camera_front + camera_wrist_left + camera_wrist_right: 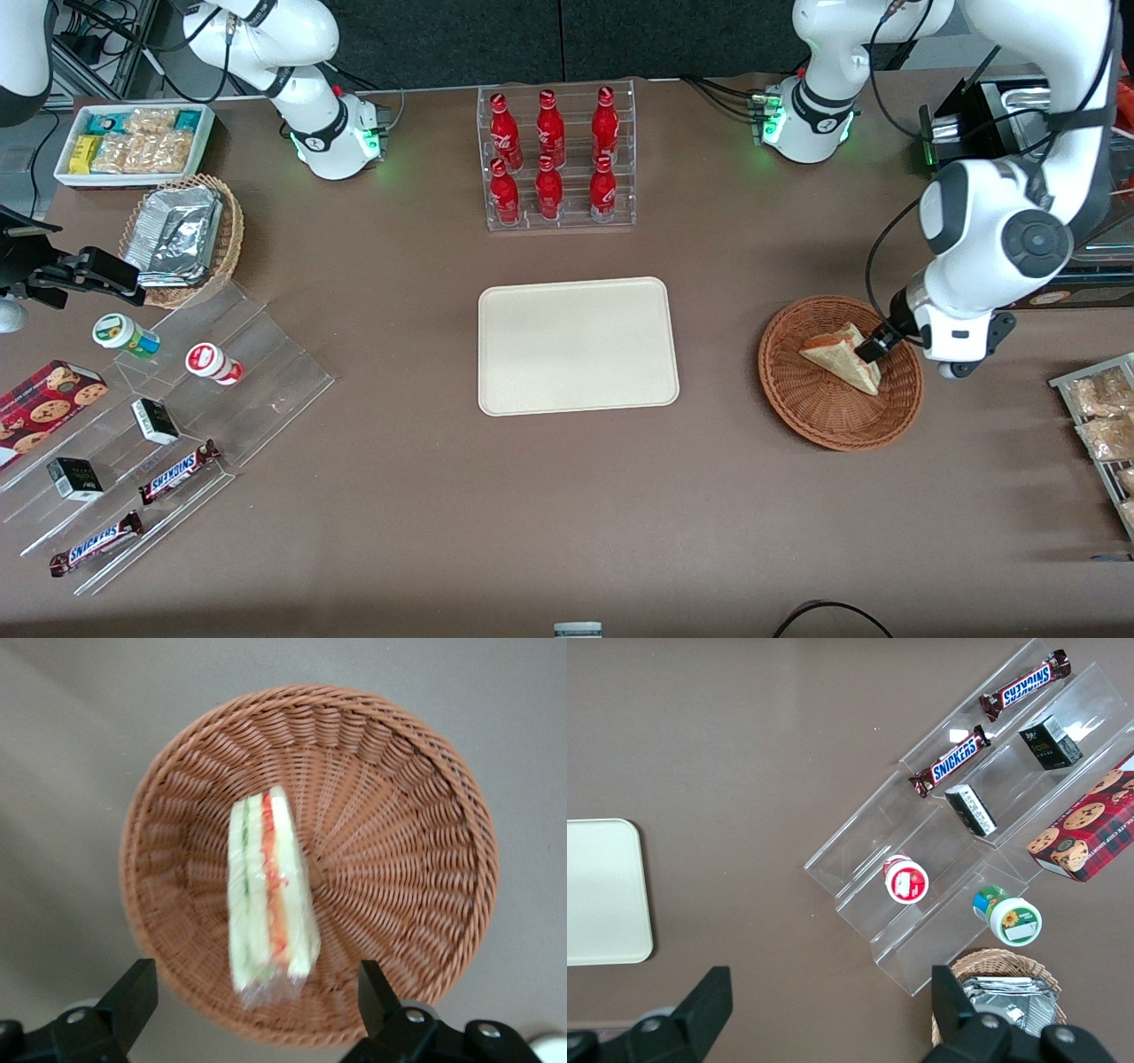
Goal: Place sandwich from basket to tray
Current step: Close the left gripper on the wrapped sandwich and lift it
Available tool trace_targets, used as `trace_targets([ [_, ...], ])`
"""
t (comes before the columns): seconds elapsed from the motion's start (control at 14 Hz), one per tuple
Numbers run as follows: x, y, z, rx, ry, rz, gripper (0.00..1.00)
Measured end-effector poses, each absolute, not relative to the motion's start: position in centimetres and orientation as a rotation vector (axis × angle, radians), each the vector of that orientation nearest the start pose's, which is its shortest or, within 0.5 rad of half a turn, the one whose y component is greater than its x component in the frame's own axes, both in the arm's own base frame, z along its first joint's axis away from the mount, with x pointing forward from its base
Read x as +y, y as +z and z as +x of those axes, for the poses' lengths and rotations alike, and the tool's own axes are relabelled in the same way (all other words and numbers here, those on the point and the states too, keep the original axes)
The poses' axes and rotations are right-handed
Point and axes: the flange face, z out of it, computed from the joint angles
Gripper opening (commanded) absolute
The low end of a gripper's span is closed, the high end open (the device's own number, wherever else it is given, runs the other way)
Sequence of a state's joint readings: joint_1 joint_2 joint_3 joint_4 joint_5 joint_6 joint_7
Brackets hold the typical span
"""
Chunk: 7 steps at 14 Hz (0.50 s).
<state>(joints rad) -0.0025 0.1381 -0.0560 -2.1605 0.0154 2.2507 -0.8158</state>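
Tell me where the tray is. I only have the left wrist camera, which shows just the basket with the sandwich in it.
Observer: The tray lies flat on the table beside the basket, toward the parked arm's end. Nothing is on it.
Operator: What stands near it?
Observer: A clear rack of red bottles, farther from the front camera than the tray.
Operator: How low is the gripper?
Observer: The gripper hangs over the basket, well above the sandwich.

Gripper point(257, 997) above sandwich point(842, 356) in basket point(802, 403).
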Motion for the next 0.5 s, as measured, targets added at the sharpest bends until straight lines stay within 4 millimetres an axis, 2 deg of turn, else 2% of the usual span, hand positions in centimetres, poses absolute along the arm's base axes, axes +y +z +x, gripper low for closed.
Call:
trace_targets([
  [0.14, -3.3, 31.0, 54.7, -1.215, 0.053, -2.875, 1.00],
  [0.5, -3.7, 28.3, 54.7, -1.352, 0.061, -2.813, 1.00],
])
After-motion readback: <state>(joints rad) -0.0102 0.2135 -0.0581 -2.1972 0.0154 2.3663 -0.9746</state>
